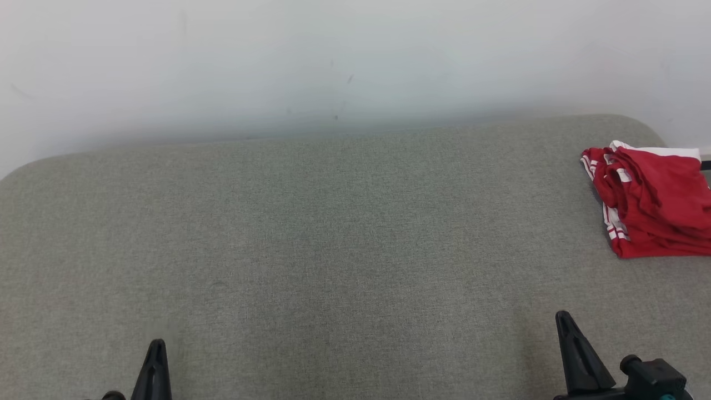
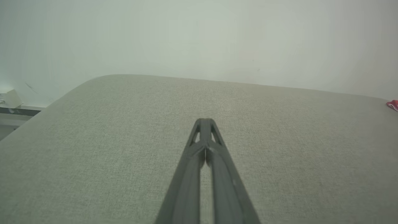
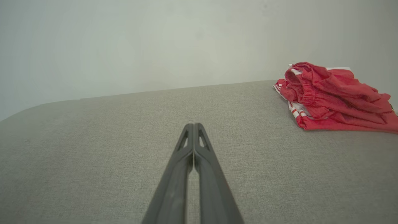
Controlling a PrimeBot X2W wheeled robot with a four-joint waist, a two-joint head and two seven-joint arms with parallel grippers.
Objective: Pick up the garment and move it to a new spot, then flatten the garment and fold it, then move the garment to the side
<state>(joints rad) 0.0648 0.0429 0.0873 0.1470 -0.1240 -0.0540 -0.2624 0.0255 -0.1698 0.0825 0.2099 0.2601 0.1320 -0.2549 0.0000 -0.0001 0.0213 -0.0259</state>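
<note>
The garment, red with white stripes, lay in a loose, crumpled fold at the far right of the grey fabric surface, close to its rounded back corner and the pale wall. The head view cut off its right side, so its full width could not be made out there. The left wrist view caught only a red sliver of it at the right border. A white strip ran along its far edge. Whether that strip was part of the cloth or something under it was hard to tell.

The right wrist view showed most of the bundle, wider than it was high, with a gathered elastic waistband at its left end, on the side towards the open middle of the surface. In the head view the striped hem formed the bundle's left side and ran from the back edge towards the robot. How its length ran beyond that could not be judged.

The right gripper sat at the lower right, well short of the garment, its two dark fingers pressed tip to tip and grasping nothing. The left gripper rose from the lower left, well apart from the cloth, likewise clenched on nothing. Both pointed across bare fabric towards the wall. Whether their tips touched the surface could not be told.
</note>
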